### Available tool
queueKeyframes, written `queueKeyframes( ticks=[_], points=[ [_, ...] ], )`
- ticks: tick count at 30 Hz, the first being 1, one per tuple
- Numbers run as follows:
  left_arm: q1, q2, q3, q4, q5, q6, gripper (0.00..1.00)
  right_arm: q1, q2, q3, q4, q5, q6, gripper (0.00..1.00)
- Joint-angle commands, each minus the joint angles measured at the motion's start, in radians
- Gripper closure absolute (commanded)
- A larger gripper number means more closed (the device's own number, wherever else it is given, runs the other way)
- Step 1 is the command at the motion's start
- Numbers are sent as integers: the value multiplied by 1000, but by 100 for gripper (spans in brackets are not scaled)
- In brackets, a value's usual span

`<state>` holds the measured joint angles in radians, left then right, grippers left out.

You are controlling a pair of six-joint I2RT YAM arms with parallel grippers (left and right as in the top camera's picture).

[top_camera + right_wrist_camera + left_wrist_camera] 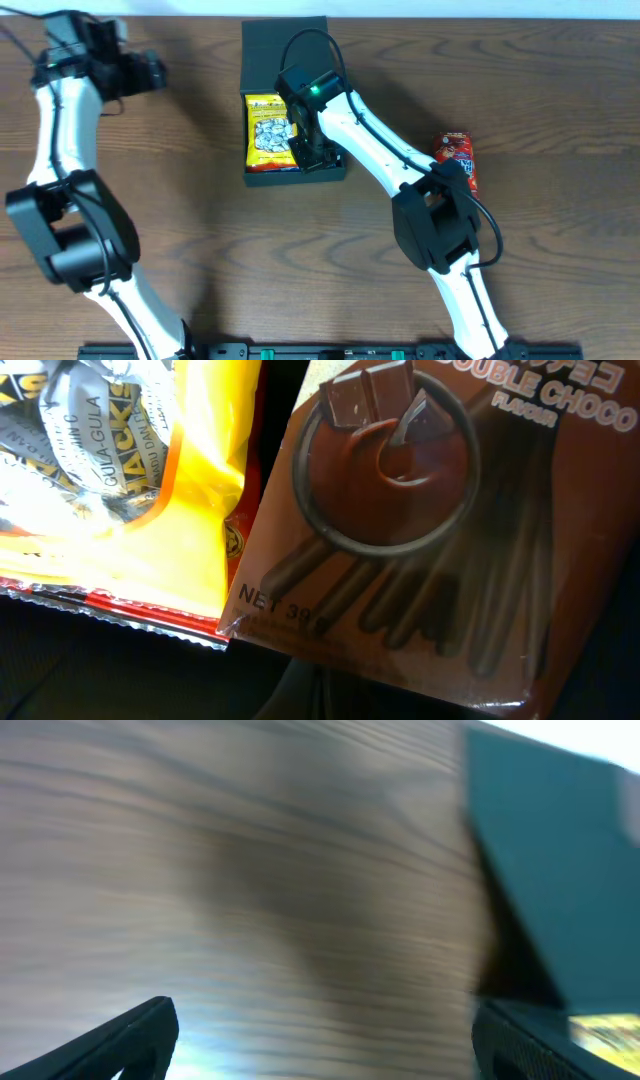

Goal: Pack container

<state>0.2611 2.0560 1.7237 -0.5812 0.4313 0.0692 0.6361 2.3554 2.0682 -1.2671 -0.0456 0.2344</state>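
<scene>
The brown wood-grain table (560,90) carries everything. The container (285,40), a matte black rectangular cardboard box with its hinged flap lid folded back, sits at the upper centre of the overhead frame.

The white right arm (380,140) reaches diagonally into the box. If it lifts carelessly, its cable or wrist could catch the box wall and drag the light box across the table. The left arm (60,130) is moving quickly at the upper left, well apart.

A yellow foil snack packet (268,130) lies in the left half of the box. A brown chocolate-stick packet (420,540) lies just beside it, filling the right of the right wrist view. A red snack packet (457,160) lies on the table at the right of the overhead frame, not yet packed.

The right gripper (318,152) has its jaws pressed together low in the box. I cannot tell whether a fold of the brown packet is pinched. If one is, withdrawing would pull the packet back out. The left gripper (320,1020) is spread wide and empty, so nothing steadies the box.
</scene>
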Motion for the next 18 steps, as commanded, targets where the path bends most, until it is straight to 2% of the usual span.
queueKeyframes(
  ticks=[1,7,9,12,15,18],
  points=[
    [-59,96,-6,-13,206,34,5,-11,11,-8,-8,-4,3,98],
    [-97,187,-6,4,363,-6,5,-14,11,-8,-9,-4,0,98],
    [-97,198,-6,13,429,-6,0,-14,11,-8,-9,-4,-5,99],
    [-98,195,-6,15,471,-6,19,-14,11,-8,-8,-4,-15,99],
    [-98,193,-6,7,497,-7,28,-14,11,-8,-8,-4,-23,98],
    [-105,193,-6,-14,509,-6,32,-16,11,-8,-8,-4,-23,99]
  ],
)
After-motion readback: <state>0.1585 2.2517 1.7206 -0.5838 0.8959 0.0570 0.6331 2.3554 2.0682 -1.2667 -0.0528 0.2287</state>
